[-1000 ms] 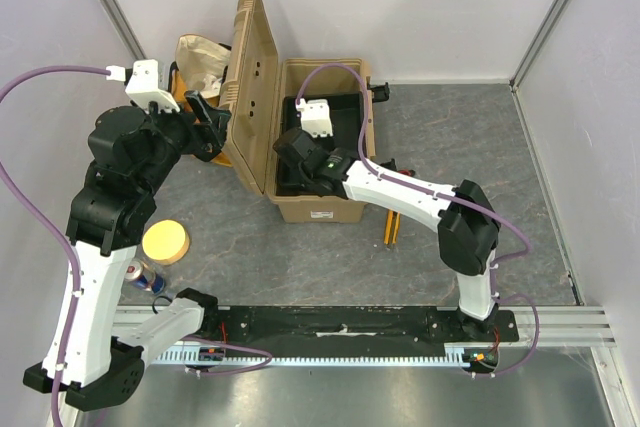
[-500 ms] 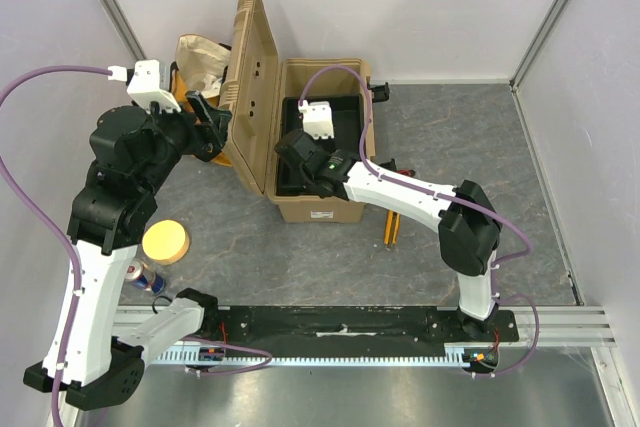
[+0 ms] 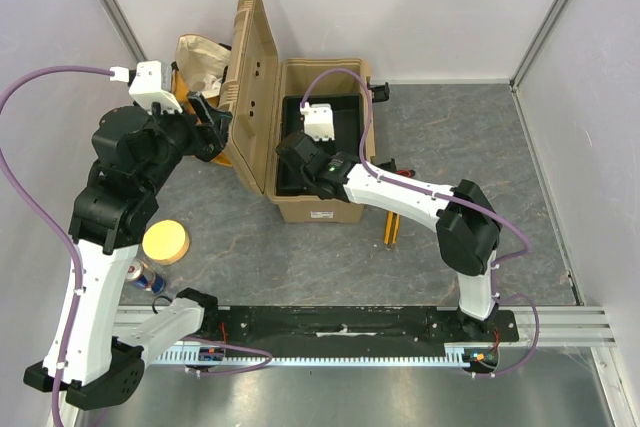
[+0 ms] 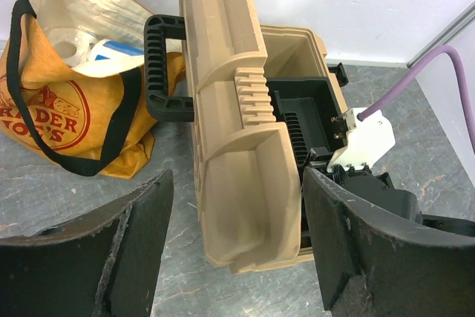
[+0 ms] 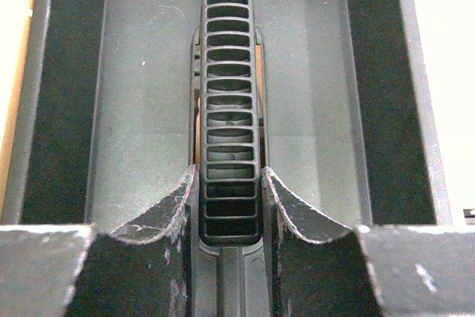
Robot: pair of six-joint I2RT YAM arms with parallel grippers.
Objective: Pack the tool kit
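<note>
Right gripper (image 5: 228,176): clenched on tray handle (image 5: 228,72), probably to seat the tray (image 5: 141,94).
Left gripper (image 4: 236,176): spread, empty, beside upright lid (image 4: 223,146), likely guarding it open.
Toolbox (image 3: 320,209): far centre, open; tools (image 3: 390,222) lie right.

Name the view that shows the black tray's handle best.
Right wrist: the ribbed tray handle fills the centre, between the right end effector fingers. Top external hides it under the arm; left wrist shows only a sliver.

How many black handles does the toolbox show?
2. The lid handle is outside the open lid, beside the orange bag. The tray handle runs down the middle of the inner tray, inside the right gripper. More may be hidden.
</note>
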